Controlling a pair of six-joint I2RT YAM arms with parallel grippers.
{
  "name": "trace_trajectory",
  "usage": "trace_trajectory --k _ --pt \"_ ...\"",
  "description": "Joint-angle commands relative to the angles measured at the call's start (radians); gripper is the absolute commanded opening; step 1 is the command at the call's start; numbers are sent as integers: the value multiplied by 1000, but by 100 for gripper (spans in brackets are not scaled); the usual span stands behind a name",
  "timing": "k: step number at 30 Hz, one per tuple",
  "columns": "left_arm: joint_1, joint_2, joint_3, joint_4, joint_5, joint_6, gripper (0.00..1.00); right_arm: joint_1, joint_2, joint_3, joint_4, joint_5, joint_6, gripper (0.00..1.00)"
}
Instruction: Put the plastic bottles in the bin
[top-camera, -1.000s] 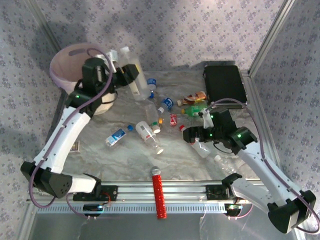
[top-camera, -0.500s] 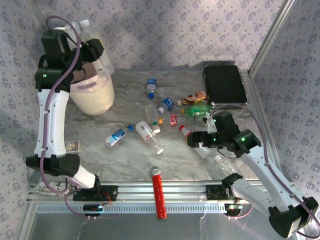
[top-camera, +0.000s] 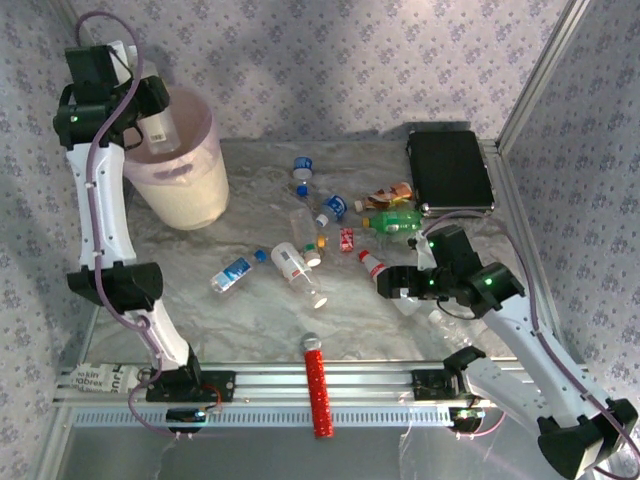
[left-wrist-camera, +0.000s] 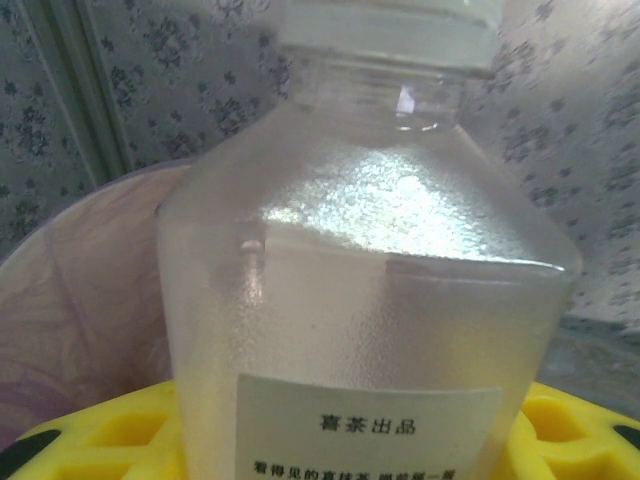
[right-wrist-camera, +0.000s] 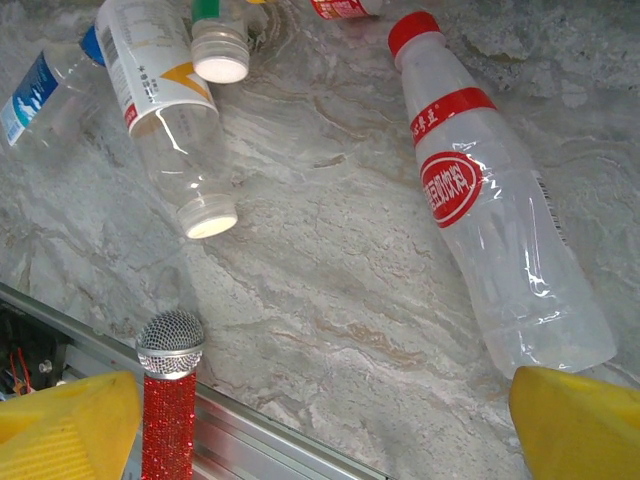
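Left wrist view, item one: frosted bottle (left-wrist-camera: 370, 280), empty-looking, clamped at the label by the left gripper (top-camera: 148, 103) and hanging over the bin (top-camera: 195, 190) in the far left corner.

Item two: red-capped bottle (right-wrist-camera: 480, 220), lying flat under the right gripper (top-camera: 398, 283), whose fingers stand wide apart, holding nothing.

I judge both light, thin-walled, smooth, apt to roll or dent; I would grip across the mid-body.

Other bottles (top-camera: 298, 268) lie scattered mid-table.

Surface: glossy marbled table (right-wrist-camera: 330, 300), hard, little friction.

Room: patterned walls (top-camera: 350, 60) close round; black case (top-camera: 448, 170) far right.
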Motion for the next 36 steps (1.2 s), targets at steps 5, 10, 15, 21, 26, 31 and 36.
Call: trace_trajectory --k 5,10,15,21,26,31,36 --pt "0 196 247 -189 -52 109 52 -7 11 -18 0 -22 -1 95" --pt "6 311 373 -280 -43 136 52 1 6 -43 26 -32 3 94" --pt "6 352 346 -312 -37 164 52 -1 -4 -46 14 -10 -4 94" --pt "6 392 326 -347 -38 184 53 -2 -7 -64 27 -9 0 94" --pt "1 427 311 -388 -48 198 54 -2 -14 -74 35 -6 0 94" --pt "-17 453 306 -390 -63 207 68 -1 -20 -80 36 -5 0 94" --pt "-30 458 313 -389 -73 211 85 -3 -39 -82 26 6 1 94"
